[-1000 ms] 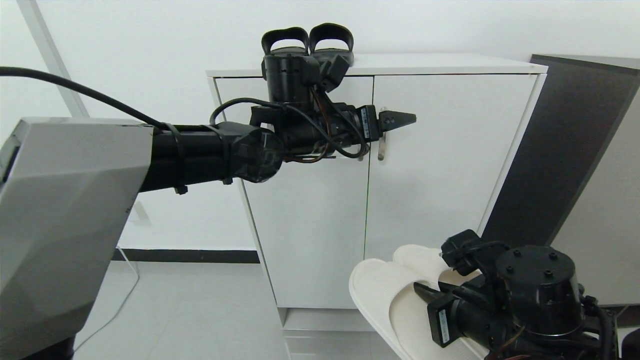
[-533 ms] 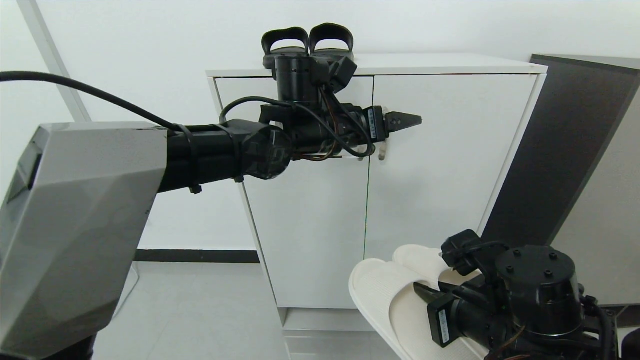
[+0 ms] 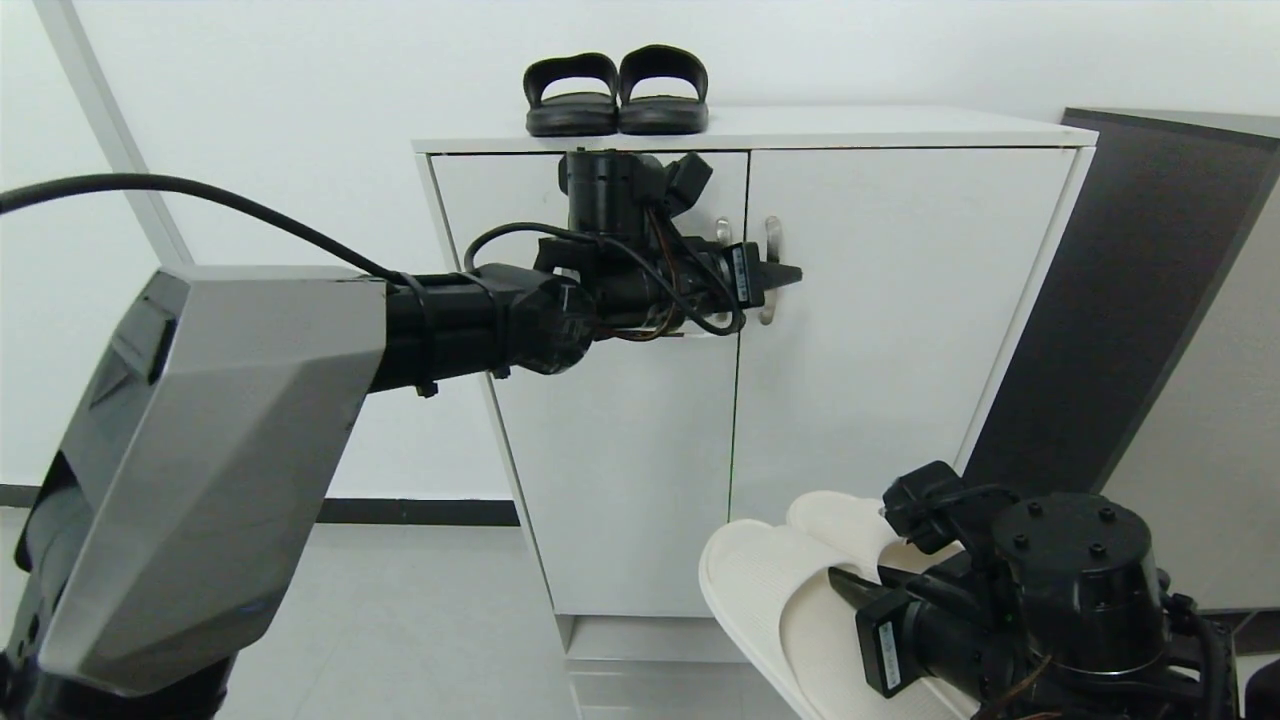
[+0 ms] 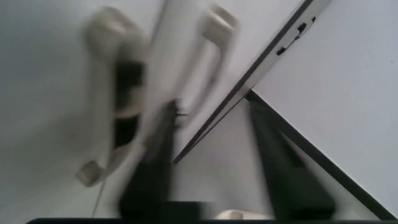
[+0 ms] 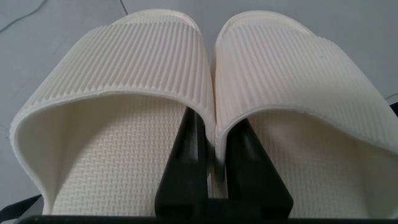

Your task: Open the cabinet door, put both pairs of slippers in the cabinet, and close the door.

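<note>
No text, number or sign is legible. A white sticker (image 3: 738, 272) sits just behind the left gripper (image 3: 792, 272) and a second sticker (image 3: 886, 640) just behind the right gripper (image 3: 840, 582). The print on both is too small to read.
</note>
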